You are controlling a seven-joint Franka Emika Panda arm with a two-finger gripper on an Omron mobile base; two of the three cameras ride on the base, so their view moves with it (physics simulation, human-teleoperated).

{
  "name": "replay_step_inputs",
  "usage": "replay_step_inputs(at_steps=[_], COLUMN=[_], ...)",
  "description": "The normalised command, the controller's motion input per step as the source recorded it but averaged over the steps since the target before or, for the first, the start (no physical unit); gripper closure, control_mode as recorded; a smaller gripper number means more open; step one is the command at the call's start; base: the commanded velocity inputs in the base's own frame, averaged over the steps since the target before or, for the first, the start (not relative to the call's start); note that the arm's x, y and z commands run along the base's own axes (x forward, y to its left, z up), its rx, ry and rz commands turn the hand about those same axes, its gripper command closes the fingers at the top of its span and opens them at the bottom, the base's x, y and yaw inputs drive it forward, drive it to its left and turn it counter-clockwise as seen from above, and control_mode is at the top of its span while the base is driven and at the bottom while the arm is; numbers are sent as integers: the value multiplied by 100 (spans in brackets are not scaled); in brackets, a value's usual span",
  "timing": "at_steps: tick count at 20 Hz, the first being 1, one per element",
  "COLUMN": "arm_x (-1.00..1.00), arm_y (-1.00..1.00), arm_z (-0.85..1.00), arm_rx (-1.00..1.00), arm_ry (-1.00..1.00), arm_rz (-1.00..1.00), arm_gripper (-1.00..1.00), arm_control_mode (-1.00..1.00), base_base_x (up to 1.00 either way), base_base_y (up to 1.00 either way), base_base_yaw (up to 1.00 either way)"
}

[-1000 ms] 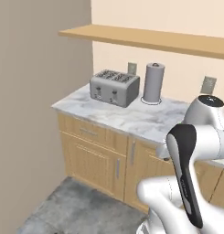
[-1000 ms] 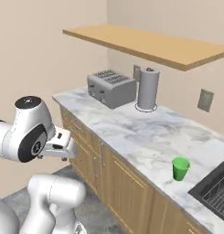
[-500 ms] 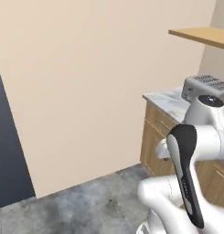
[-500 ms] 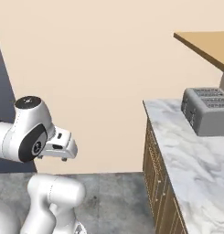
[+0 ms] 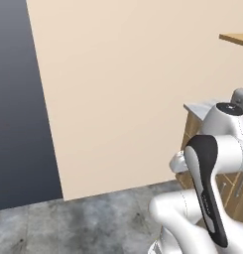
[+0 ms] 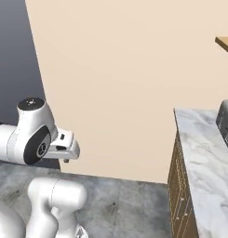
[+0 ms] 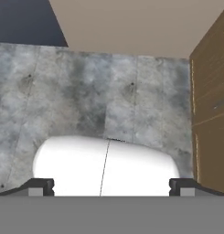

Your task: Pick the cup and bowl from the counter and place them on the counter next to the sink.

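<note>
The white marble counter (image 6: 204, 153) shows its left end at the right of the right base view, and a corner of the counter (image 5: 200, 105) shows in the left base view. The cup, the bowl and the sink are out of view. My gripper (image 7: 111, 186) points down at the grey floor, open, with nothing between its fingertips (image 7: 40, 185). In the right base view the hand (image 6: 63, 144) stays tucked close to the arm, well left of the counter.
A beige wall (image 5: 123, 89) stands ahead, with a dark panel (image 5: 19, 99) to its left. A grey toaster (image 6: 227, 121) sits on the counter under a wooden shelf (image 6: 225, 44). Light wooden cabinets (image 7: 211, 105) stand at the right.
The base has turned, so both base views swung left. The counter, toaster, paper roll and green cup slid off to the right. The arm's pose and the open gripper are unchanged.
</note>
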Motion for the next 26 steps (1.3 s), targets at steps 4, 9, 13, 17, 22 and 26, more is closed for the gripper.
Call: replay_step_inputs(at_steps=[4,9,13,17,22,26], arm_x=[0,0,0,0,0,0], arm_y=[0,0,0,0,0,0], arm_z=[0,0,0,0,0,0], arm_rx=[0,0,0,0,0,0], arm_ry=[0,0,0,0,0,0], arm_rz=[0,0,0,0,0,0], arm_gripper=[-100,-100,-100,-100,-100,-100], arm_control_mode=[100,100,100,100,100,100], base_base_x=[-45,-49,-97,-87,-40,-8], base_base_y=[92,100,90,100,88,71], base_base_yaw=[-21,-25,-16,28,55,40])
